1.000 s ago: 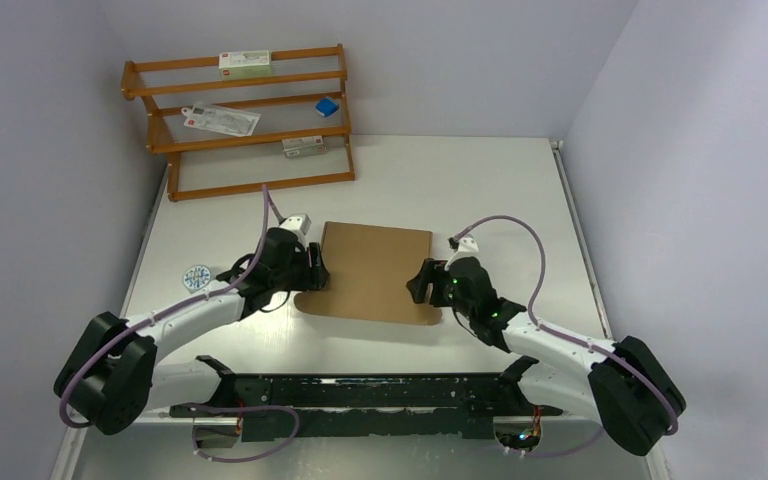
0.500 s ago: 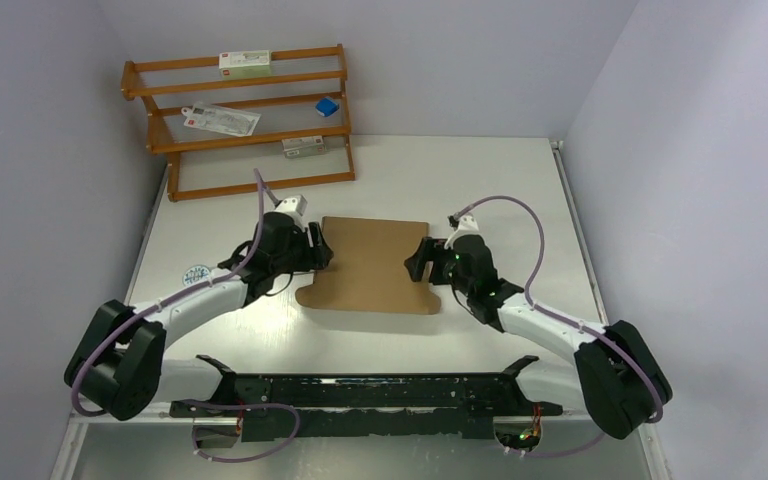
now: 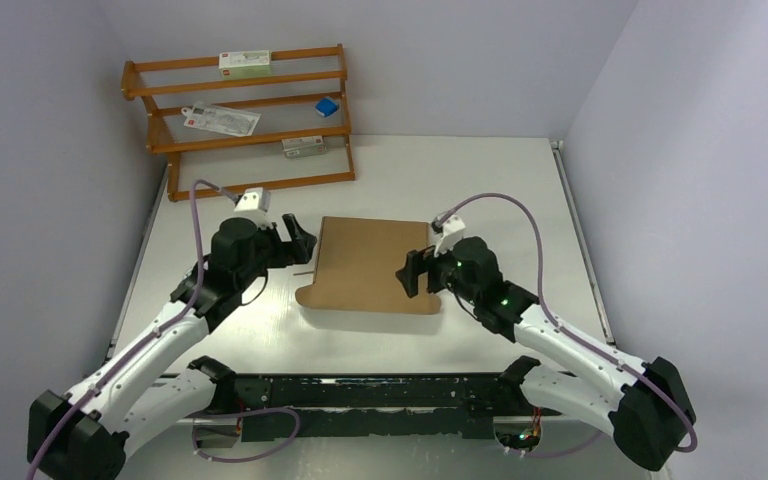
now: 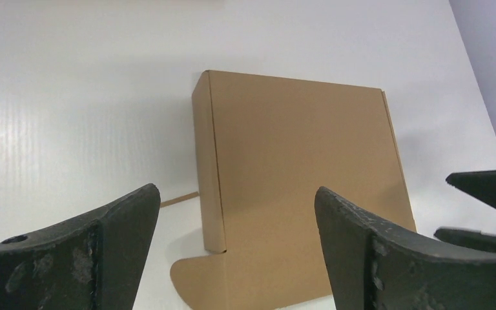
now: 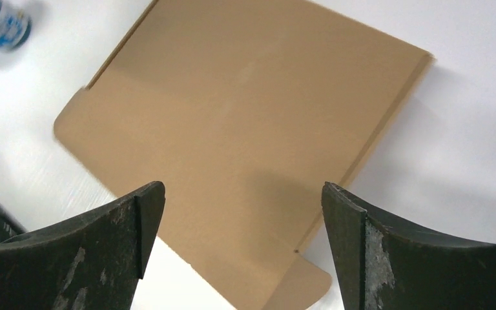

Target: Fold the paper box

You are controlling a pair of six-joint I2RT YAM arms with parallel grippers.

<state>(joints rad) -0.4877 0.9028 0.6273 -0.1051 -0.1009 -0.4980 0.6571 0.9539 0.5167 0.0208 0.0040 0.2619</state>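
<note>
Top external, plain brown paper box [image 3: 370, 265] flat, left gripper [image 3: 298, 240] and right gripper [image 3: 408, 276] spread wide, empty, shelf carton [image 3: 246, 64] print illegible.

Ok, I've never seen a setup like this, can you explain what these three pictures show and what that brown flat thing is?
These are two robot arms bolted to a white table. The wide picture comes from a fixed camera above and behind them; the other two come from a camera on each wrist, so the dark shapes at the bottom are that arm's own fingers. The brown thing is a flat paper box lying between the arms. The left end effector and the right end effector are both open, one at each side of it, holding nothing. A wooden rack stands at the far left.
</note>
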